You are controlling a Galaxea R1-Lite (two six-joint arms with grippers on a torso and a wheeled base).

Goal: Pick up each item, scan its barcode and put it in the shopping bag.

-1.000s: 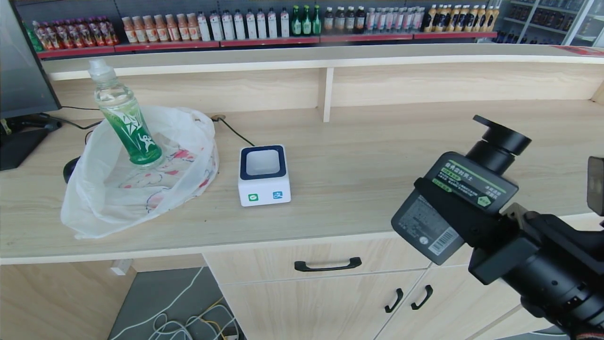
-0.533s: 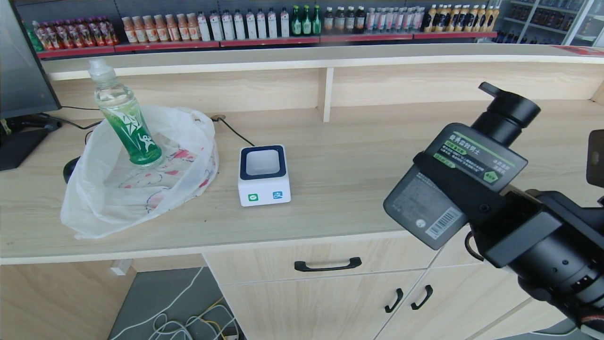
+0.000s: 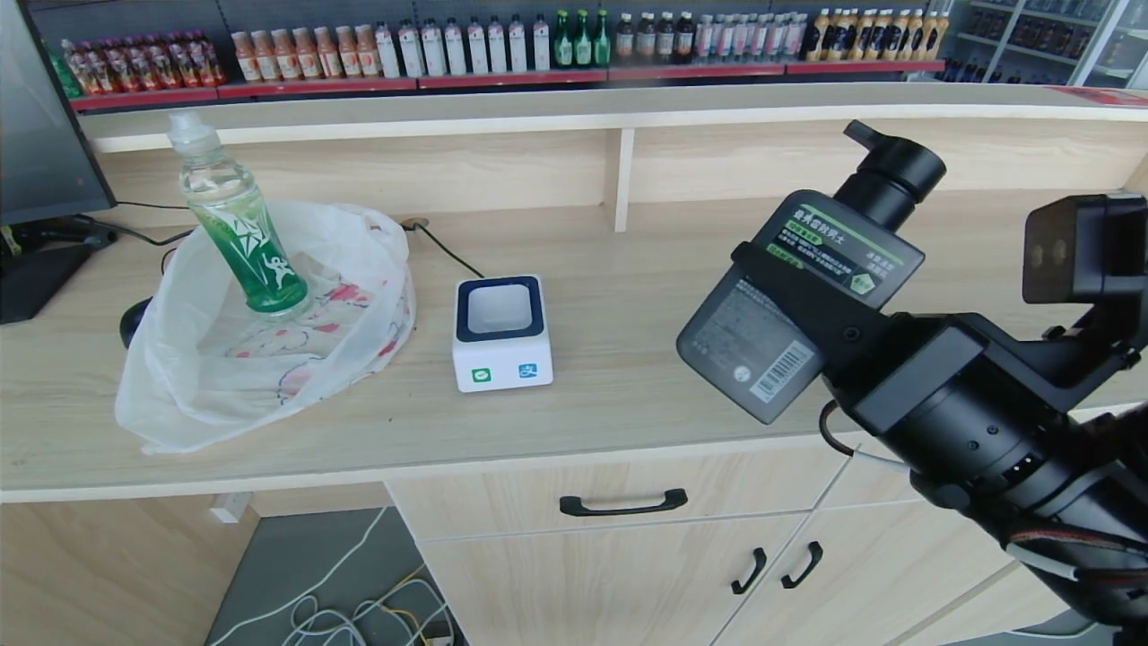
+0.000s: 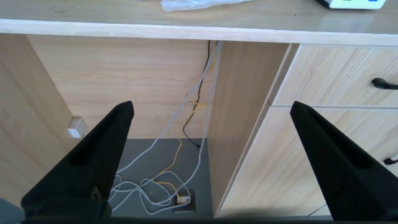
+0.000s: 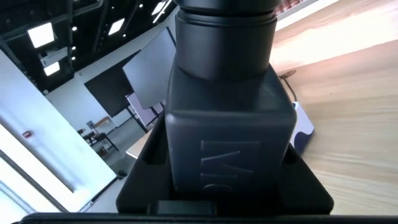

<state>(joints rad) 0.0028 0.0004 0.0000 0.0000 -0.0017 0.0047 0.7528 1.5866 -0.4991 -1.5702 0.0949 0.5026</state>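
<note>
right pincer (image 3: 794,292) pinching dark pump bottle (image 3: 749,345) across its middle, left pincer (image 4: 211,168) spread

Looks like a shop checkout. Shows red shelves (image 3: 502,82) of bottled drinks (image 3: 448,45) across the top, plus a payment scanner (image 3: 500,334) and shopping bag (image 3: 269,368) on the counter (image 3: 646,305).

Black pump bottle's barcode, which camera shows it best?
The head view: the barcode faces that camera, low on the black pump bottle held in the right gripper. The right wrist view shows the bottle's embossed side close up; the left wrist view shows cabinet fronts and cables.
</note>
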